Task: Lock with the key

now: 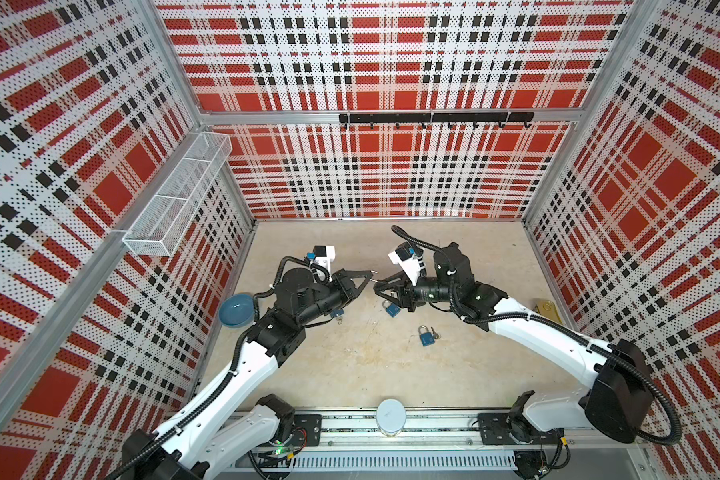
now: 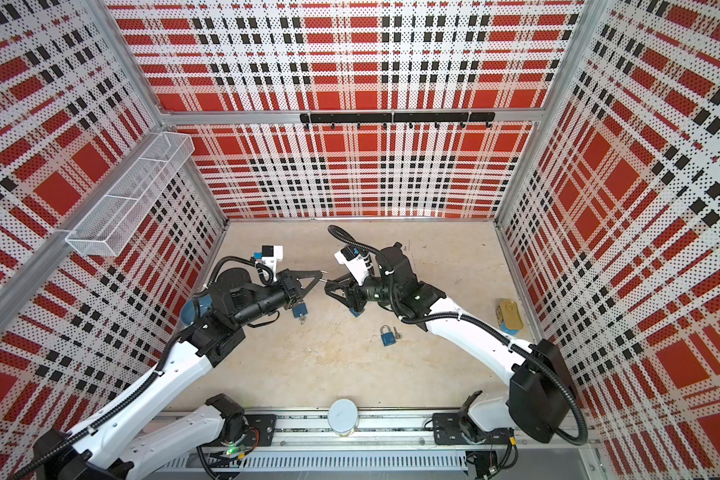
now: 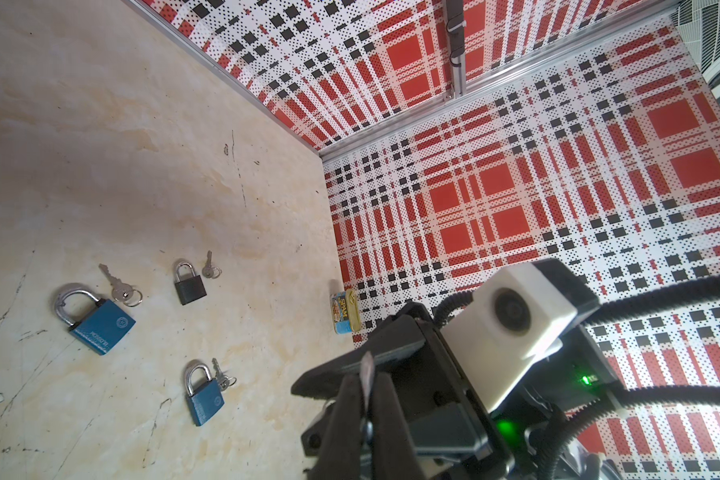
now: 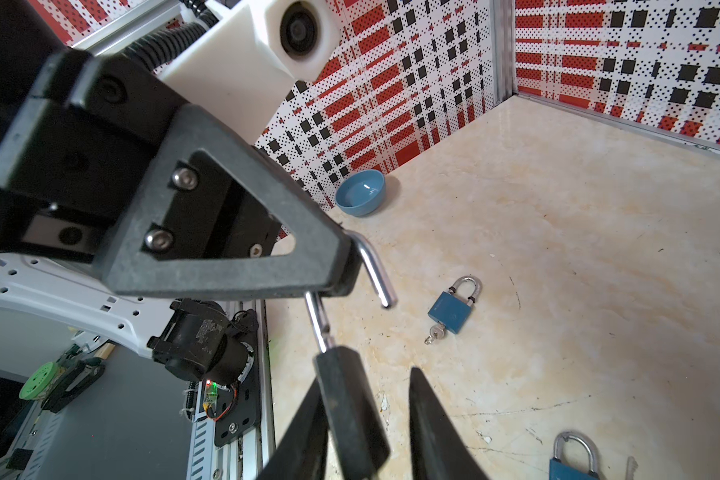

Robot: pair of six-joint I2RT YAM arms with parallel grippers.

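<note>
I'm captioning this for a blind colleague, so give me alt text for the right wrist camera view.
The right gripper holds a black padlock in its jaws while the left gripper pinches its open silver shackle. Beyond, on the beige tabletop, lie a keyed blue padlock, a second blue padlock and a blue bowl.

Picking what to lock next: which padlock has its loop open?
The padlock held in the right gripper: one end of its loop is out of the body. The blue ones and the black one lying on the table are closed.
</note>
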